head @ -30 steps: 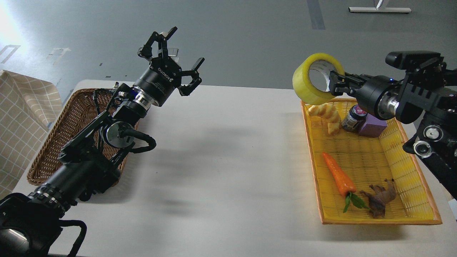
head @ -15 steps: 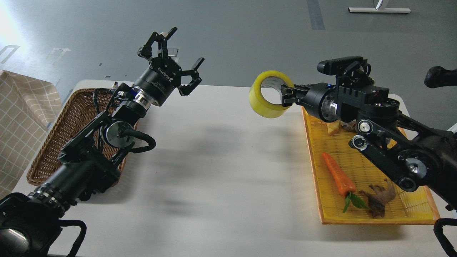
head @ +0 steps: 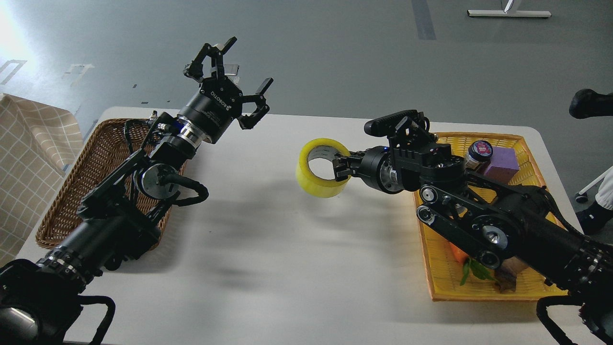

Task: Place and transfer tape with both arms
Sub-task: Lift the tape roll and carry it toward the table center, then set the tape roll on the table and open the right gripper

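Two black arms, two baskets and one roll of tape point(head: 322, 167) appear over a single white tabletop point(head: 287, 258). The brown wicker basket point(head: 98, 165) lies at the left edge of the tabletop; the yellow tray basket point(head: 438, 268) lies at the right. In the tray, one dark jar point(head: 476, 152) and one purple block point(head: 500, 163) stand touching or nearly so at the far end.

The right arm point(head: 483, 215) covers most of the tray: only an orange sliver and green leaves point(head: 471, 270) of one item show, and a brown object beside them is too hidden to identify. The left arm point(head: 119, 206) overlaps the wicker basket, whose contents cannot be made out. A checked cloth point(head: 28, 163) is cut off at the left edge.

The left pincer point(head: 230, 81), raised above the far left edge of the tabletop, has its fingers spread wide and holds nothing. The right pincer point(head: 341, 167) is closed on the rim of the tape, one finger inside the core. The tape hangs upright above the middle of the tabletop, clear of the surface, well apart from the left pincer.
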You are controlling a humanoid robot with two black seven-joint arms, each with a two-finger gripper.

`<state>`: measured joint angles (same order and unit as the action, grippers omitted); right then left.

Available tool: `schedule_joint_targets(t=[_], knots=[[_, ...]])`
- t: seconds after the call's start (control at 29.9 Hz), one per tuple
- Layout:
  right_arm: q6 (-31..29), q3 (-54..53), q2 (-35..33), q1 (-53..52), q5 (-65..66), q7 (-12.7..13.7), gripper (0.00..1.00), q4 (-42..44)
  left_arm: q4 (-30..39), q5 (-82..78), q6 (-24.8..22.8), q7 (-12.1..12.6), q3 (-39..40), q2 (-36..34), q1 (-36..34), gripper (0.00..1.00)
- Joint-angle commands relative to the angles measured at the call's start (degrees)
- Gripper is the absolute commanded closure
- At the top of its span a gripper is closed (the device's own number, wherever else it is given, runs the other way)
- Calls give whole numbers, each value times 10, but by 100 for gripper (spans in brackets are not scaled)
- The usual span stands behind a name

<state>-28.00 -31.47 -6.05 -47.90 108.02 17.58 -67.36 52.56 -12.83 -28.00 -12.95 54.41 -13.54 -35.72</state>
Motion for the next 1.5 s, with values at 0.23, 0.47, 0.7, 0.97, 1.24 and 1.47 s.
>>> schedule_joint_targets(t=[0.23,0.47,0.7,0.97,1.24,1.47], knots=[[0,12,31,12,1,0,100,40,0,0,0,0,1,1,0,0],[0,13,60,12,1,-1,100,86,0,0,0,-1,1,2,1,0],[0,15,60,14,1,-1,100,86,-1,0,0,-1,1,2,1,0],[0,35,60,15,0,-1,100,87,-1,0,0,-1,1,2,1,0],[0,38,60,16,0,-1,100,87,-1,0,0,-1,1,2,1,0],[0,38,60,19,0,-1,100,87,-1,0,0,-1,1,1,1,0]])
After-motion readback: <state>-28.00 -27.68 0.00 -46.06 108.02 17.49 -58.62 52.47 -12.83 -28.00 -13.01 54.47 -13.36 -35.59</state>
